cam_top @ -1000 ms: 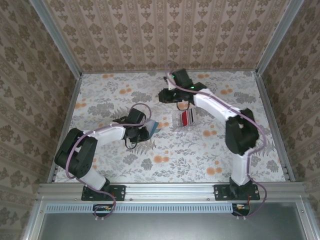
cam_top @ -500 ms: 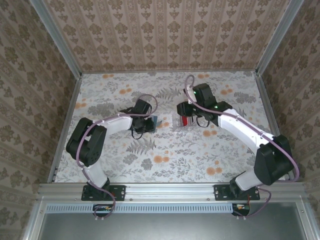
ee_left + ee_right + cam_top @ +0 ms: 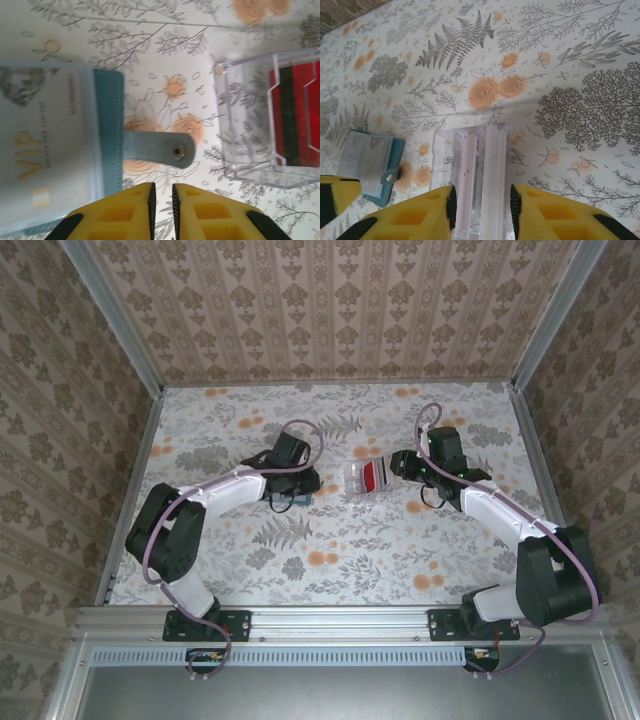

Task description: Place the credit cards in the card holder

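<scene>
The card holder (image 3: pixel 111 130) lies open and flat on the flowered counter (image 3: pixel 300 550), left of centre, just ahead of the left fingers (image 3: pixel 130 212); a pale card (image 3: pixel 45 135) printed with VIP lies on its panel, leaving a teal border bare on the right edge; its strap (image 3: pixel 155 147), tipped with a snap, sticks out sideways onto the counter towards the clear tray (image 3: pixel 250 125); the left fingers are nearly pressed together, a thin slit between them with nothing in it, their tips just short of the strap; the clear tray stands near the holder but apart from it, and a red card (image 3: pixel 300 115) with a dark stripe lies inside it; from the right wrist the tray is seen end-on, thin cards on edge within; the right fingers (image 3: pixel 410 217) are spread, at the tray's near end, and whether they touch it cannot be told
</scene>
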You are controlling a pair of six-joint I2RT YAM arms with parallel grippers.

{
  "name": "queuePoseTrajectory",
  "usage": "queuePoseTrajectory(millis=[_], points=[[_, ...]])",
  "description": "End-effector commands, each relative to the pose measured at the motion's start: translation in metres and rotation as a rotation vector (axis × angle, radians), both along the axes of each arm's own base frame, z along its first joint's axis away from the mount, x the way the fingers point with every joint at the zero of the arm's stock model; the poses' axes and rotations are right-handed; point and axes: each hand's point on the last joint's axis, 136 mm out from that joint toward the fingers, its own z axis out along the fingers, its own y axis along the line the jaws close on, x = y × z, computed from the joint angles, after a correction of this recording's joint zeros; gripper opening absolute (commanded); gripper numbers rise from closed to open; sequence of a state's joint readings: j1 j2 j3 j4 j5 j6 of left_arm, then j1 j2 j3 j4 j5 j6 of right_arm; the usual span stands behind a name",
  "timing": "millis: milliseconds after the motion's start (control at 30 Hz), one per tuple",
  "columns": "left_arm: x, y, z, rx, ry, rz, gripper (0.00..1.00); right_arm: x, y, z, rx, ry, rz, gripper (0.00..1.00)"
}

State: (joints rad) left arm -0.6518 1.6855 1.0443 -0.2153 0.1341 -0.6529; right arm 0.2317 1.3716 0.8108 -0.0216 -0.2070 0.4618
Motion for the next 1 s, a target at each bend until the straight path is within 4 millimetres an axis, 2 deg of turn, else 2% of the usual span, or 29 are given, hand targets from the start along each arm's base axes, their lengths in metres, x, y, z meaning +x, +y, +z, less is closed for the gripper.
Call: queuePoseTrajectory(millis=[0,33,100,467,667,967], points=[[0.010,-0.027,0.034,-0.059,-0.154,-0.068,0.23,0.006,0.006,0.004,0.061,-0.028,-0.004,0.37],[0.010,-0.034,0.038,-0.057,-0.183,-0.092,0.23,0.006,0.005,0.003,0.069,-0.033,-0.007,0.38],[0.009,-0.043,0.041,-0.041,-0.214,-0.120,0.23,0.008,0.004,-0.010,0.075,0.002,-0.011,0.37],[0.021,-0.082,0.037,-0.093,-0.208,-0.176,0.23,0.011,0.009,-0.027,0.100,0.060,-0.001,0.38],[0.019,-0.093,0.024,-0.103,-0.171,-0.185,0.23,0.012,0.005,-0.044,0.076,0.121,-0.019,0.38],[0.013,-0.097,0.002,-0.103,-0.114,-0.189,0.25,0.016,0.018,-0.047,0.136,0.128,0.031,0.37]])
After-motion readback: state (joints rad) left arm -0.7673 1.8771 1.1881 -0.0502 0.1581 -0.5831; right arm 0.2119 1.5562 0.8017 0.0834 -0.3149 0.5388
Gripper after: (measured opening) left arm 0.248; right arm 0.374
